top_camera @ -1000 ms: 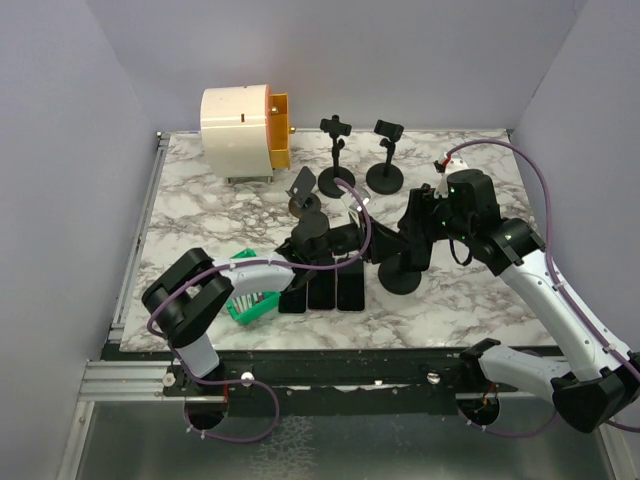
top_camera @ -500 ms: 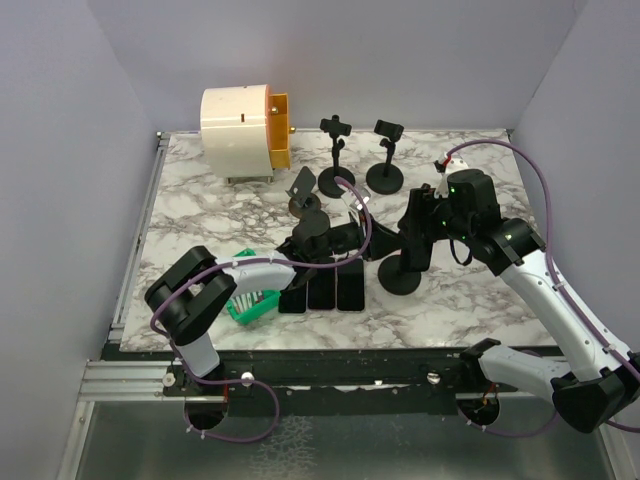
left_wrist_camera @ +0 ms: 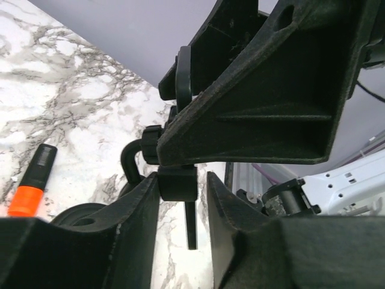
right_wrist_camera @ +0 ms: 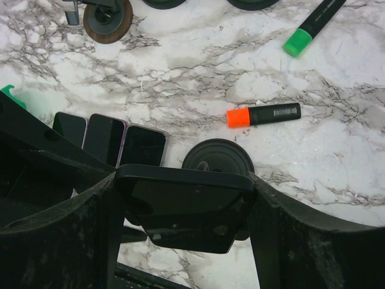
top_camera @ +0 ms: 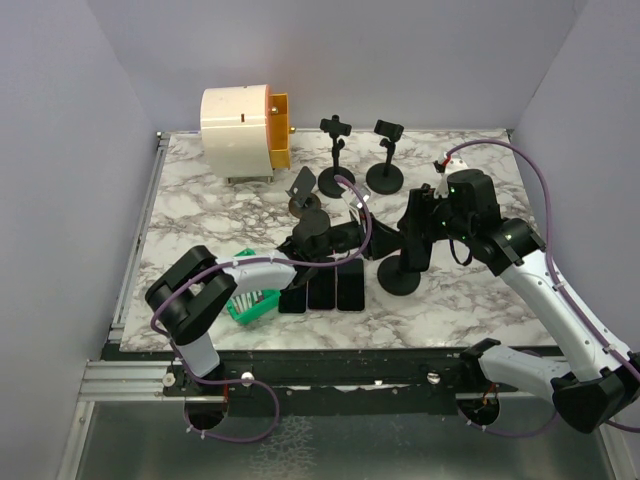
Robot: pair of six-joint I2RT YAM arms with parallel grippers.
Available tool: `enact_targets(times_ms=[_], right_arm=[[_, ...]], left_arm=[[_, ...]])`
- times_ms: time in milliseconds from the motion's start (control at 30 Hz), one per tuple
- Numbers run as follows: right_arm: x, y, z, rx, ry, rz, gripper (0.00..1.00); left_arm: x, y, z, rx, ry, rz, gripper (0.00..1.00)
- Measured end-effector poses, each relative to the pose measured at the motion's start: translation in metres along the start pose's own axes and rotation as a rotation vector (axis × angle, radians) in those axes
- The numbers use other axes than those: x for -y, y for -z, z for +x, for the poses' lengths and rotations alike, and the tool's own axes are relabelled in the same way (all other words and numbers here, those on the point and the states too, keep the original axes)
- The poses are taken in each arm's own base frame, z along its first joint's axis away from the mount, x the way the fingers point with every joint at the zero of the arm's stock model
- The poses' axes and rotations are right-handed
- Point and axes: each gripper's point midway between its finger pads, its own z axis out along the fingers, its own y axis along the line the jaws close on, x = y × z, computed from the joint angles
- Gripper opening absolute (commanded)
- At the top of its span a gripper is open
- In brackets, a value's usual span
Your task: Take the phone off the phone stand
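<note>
The phone (right_wrist_camera: 183,205), dark with a black case, stands on edge above the round black base of the phone stand (right_wrist_camera: 218,158). My right gripper (right_wrist_camera: 183,223) is shut on it, one finger on each long side. From above, that gripper (top_camera: 415,222) sits over the stand (top_camera: 402,275) at centre right. My left gripper (left_wrist_camera: 182,198) reaches in from the left (top_camera: 368,232). Its jaws stand either side of a black block (left_wrist_camera: 178,183) on the stand's clamp. One pad touches the block and a thin gap shows on the other side.
Three phones (top_camera: 322,290) lie flat side by side near the front edge, beside a green basket (top_camera: 250,302). An orange-capped marker (right_wrist_camera: 264,114) and a green highlighter (right_wrist_camera: 310,27) lie right of the stand. More stands (top_camera: 337,150) and a white-and-orange device (top_camera: 243,133) are at the back.
The left jaws have narrowed around the stand's block. Neither arm has visibly moved, and the right gripper keeps its hold on the phone.
</note>
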Motion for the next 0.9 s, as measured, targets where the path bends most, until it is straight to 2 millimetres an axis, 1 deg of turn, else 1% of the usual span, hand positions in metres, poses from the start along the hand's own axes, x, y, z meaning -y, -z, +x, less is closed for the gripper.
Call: enact_targets(times_ms=[100,167,200,233,267,467,900], right_arm=[[0.0,0.0,0.0,-0.001,0.0,-0.002,0.12],[0.0,0.0,0.0,-0.001,0.001,-0.002,0.1],[0.0,0.0,0.0,-0.001,0.001,-0.002,0.07],[0.0,0.0,0.0,-0.001,0.001,-0.002,0.02],[0.0,0.0,0.0,0.0,0.001,-0.001,0.01],[0.003,0.0,0.001,0.004,0.001,0.016,0.0],[0.001,0.002,0.005,0.022,-0.008,0.017,0.0]], left_arm=[[-0.002,0.0,0.001,-0.001,0.001,-0.005,0.21],[-0.004,0.0,0.001,0.0,0.005,-0.009,0.09],[-0.004,0.0,0.0,0.0,0.005,-0.009,0.0],[-0.004,0.0,0.0,0.001,0.006,-0.009,0.0],[-0.004,0.0,0.0,0.001,0.006,-0.009,0.0],[-0.004,0.003,0.001,0.015,0.018,-0.008,0.0],[-0.007,0.011,0.001,0.083,0.048,-0.028,0.0]])
